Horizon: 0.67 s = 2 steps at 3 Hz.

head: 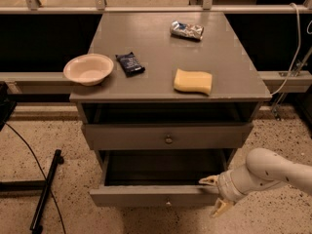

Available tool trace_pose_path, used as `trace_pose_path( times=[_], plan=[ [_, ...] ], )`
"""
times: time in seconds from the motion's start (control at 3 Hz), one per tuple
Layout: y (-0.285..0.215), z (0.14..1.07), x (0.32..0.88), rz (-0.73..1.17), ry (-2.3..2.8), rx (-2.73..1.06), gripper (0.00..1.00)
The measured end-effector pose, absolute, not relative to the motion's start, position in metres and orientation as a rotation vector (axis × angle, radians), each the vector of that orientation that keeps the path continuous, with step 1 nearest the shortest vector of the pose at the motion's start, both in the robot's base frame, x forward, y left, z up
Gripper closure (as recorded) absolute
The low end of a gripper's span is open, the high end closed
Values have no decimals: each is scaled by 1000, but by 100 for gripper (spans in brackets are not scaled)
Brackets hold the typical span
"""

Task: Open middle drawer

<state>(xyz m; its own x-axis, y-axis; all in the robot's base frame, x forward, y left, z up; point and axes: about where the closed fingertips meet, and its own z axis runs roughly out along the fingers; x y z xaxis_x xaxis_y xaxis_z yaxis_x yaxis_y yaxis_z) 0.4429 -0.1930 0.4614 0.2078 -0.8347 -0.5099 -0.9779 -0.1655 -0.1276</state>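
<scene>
My pincer [214, 196], fingers spread, straddles the right front corner of the grey wooden middle drawer [146, 196]. It stands pulled out.

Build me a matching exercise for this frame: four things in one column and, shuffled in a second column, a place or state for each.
Things:
1. bowl
2. sponge
3. middle drawer
4. gripper

Place or state:
a. at the right end of the pulled-out drawer's front
b. at the left edge of the cabinet top
c. pulled out, inside showing
d. yellow, front right of the top

Pairs: 1-b, 2-d, 3-c, 4-a.
</scene>
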Motion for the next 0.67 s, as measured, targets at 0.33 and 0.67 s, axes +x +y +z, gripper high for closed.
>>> trace_pose_path(
  times=[0.33,0.67],
  plan=[
    [-199,473,466,359,1669,-2030,28],
    [-200,473,501,289,1665,-2019,36]
  ],
)
